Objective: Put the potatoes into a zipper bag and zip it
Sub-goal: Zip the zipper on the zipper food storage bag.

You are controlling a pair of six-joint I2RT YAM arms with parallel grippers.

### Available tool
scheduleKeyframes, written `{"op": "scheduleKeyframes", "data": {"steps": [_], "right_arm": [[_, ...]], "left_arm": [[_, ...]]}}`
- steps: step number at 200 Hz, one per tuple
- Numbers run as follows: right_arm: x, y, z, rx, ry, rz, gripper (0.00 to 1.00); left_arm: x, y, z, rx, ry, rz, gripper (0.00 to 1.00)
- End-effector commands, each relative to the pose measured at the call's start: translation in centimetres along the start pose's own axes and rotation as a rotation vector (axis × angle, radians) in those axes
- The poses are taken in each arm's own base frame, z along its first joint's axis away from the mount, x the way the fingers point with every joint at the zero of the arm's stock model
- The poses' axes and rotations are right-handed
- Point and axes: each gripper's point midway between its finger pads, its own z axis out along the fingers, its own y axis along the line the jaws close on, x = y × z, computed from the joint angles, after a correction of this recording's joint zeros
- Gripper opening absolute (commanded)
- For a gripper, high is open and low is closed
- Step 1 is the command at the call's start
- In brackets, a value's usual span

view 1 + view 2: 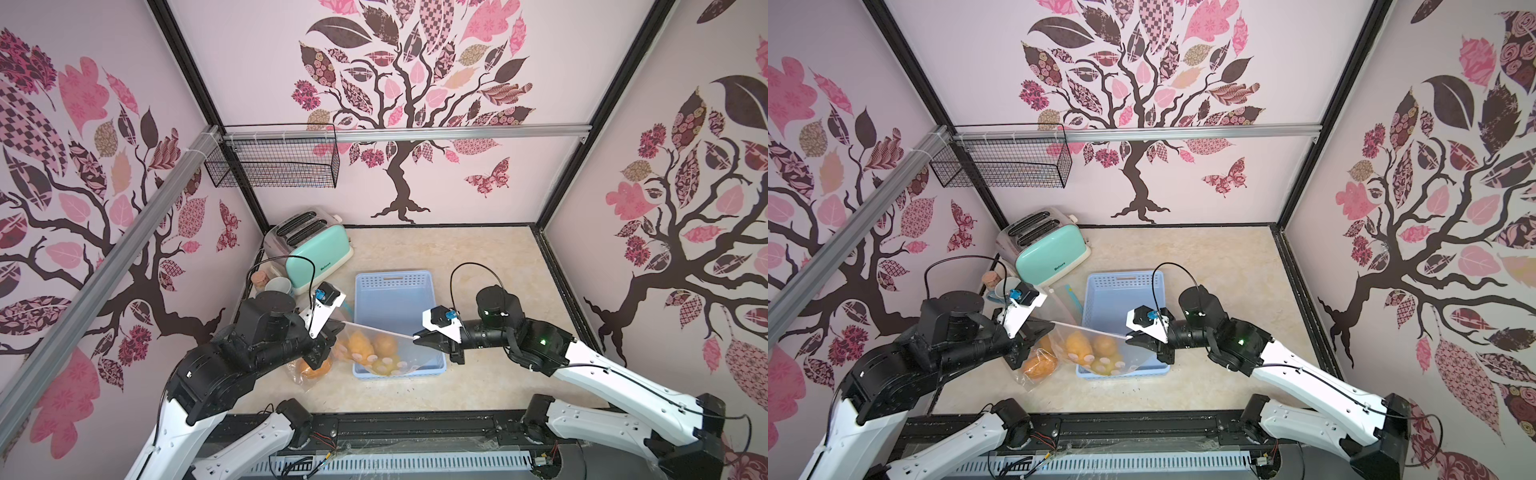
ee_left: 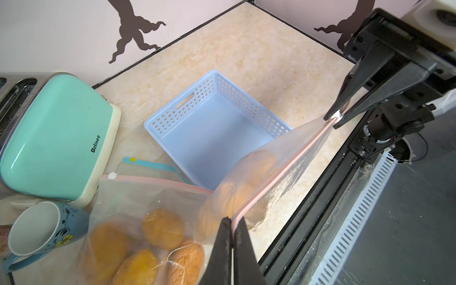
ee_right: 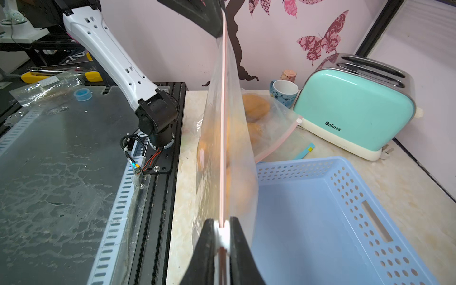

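A clear zipper bag (image 1: 388,353) (image 1: 1100,353) hangs stretched between both grippers, its pink zip strip (image 2: 283,170) taut. Several orange-yellow potatoes (image 1: 359,344) (image 2: 246,182) sit inside it. The bag's lower part sags over the front left corner of the blue basket (image 1: 392,279). My left gripper (image 1: 338,328) (image 2: 232,219) is shut on one end of the strip. My right gripper (image 1: 415,338) (image 3: 223,222) is shut on the white slider (image 3: 223,234) at the other end. A second clear bag (image 1: 309,368) (image 2: 148,234) holding more potatoes lies on the counter under my left arm.
A mint toaster (image 1: 320,259) (image 3: 352,106) stands at the back left, with a blue floral mug (image 2: 34,229) (image 3: 283,91) beside it. An empty bag with a blue zip (image 2: 148,164) lies flat between the toaster and the basket. The black rail (image 1: 415,428) borders the counter's front.
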Motion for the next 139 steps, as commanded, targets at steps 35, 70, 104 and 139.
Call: {"op": "scheduleKeyframes", "data": {"steps": [35, 70, 104, 139], "right_arm": [[6.2, 0.1, -2.3, 0.099, 0.21, 0.077, 0.08], [6.7, -0.1, -2.9, 0.13, 0.233, 0.076, 0.09], [6.9, -0.1, -3.3, 0.142, 0.243, 0.082, 0.09], [6.6, 0.0, -3.3, 0.134, 0.229, 0.081, 0.09]], "left_arm": [[-1.6, 2.9, -3.2, -0.18, -0.087, -0.013, 0.0], [-1.3, 3.1, -3.4, -0.193, -0.086, -0.011, 0.0], [-1.2, 3.4, -3.6, -0.208, -0.081, -0.009, 0.0], [-1.1, 3.2, -3.4, -0.197, -0.082, -0.015, 0.0]]}}
